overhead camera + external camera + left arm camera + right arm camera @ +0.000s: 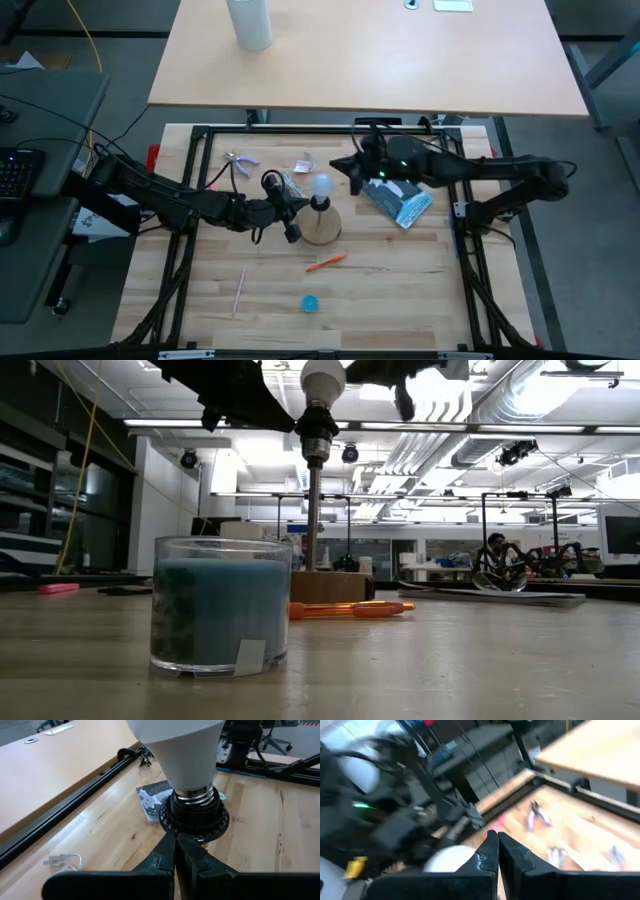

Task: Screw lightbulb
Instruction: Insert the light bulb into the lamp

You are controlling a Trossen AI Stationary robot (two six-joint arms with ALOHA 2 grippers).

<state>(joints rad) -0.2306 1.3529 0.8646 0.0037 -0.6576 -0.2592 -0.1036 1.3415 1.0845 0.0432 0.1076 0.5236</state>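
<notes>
1. Two grippers, both with fingers pressed together, holding nothing.
2. Left gripper reaches in level, tips just beside the black socket.
3. Right gripper hovers by the lightbulb.
4. Lightbulb sits upright in the socket on the round wooden base.

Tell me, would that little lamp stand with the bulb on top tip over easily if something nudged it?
Probably, if pushed high up: the lightbulb sits atop a thin stem, so it looks top-heavy. The round wooden base is wide and flat, which should steady it against light bumps. It likely slides rather than rolls.
</notes>
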